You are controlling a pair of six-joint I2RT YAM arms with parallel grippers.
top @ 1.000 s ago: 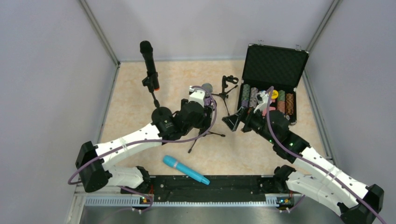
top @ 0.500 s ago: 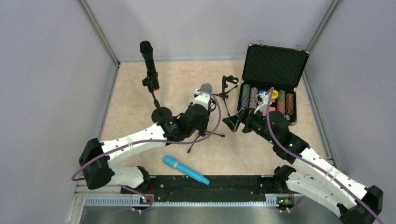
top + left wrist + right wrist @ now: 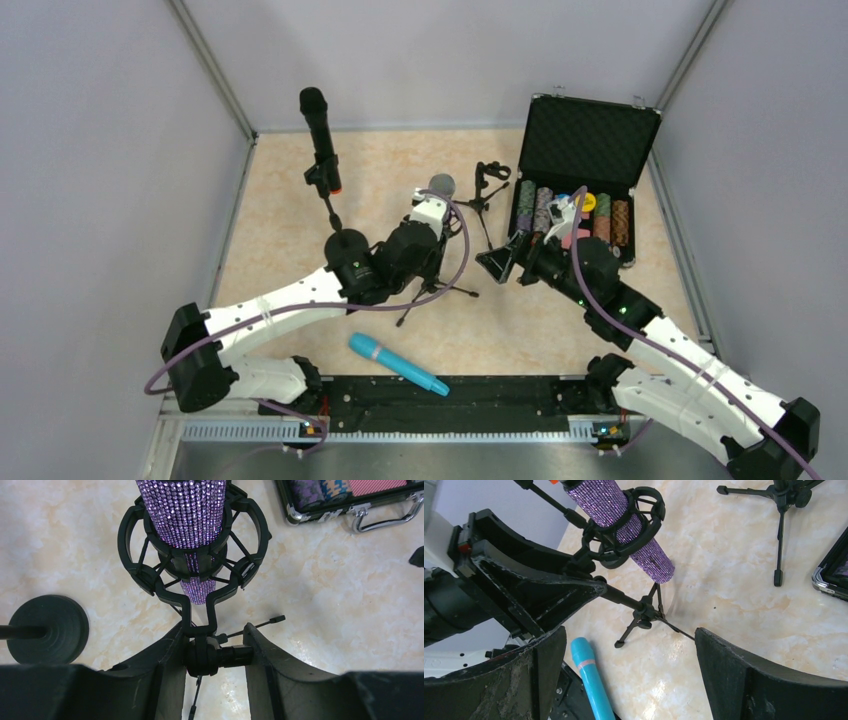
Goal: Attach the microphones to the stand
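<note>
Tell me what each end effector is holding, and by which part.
Left end effector: the tripod stand, gripped at the swivel joint below the purple microphone. Right end effector: nothing.

Bright, even overhead light; soft faint shadows on tabletop (image 3: 734,545); top view sharp; near fingers (image 3: 160,680) blurred in wrist views.

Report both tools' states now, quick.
Left tool: closed on the tripod stand, just below its mount.
Right tool: open, holding nothing.
</note>
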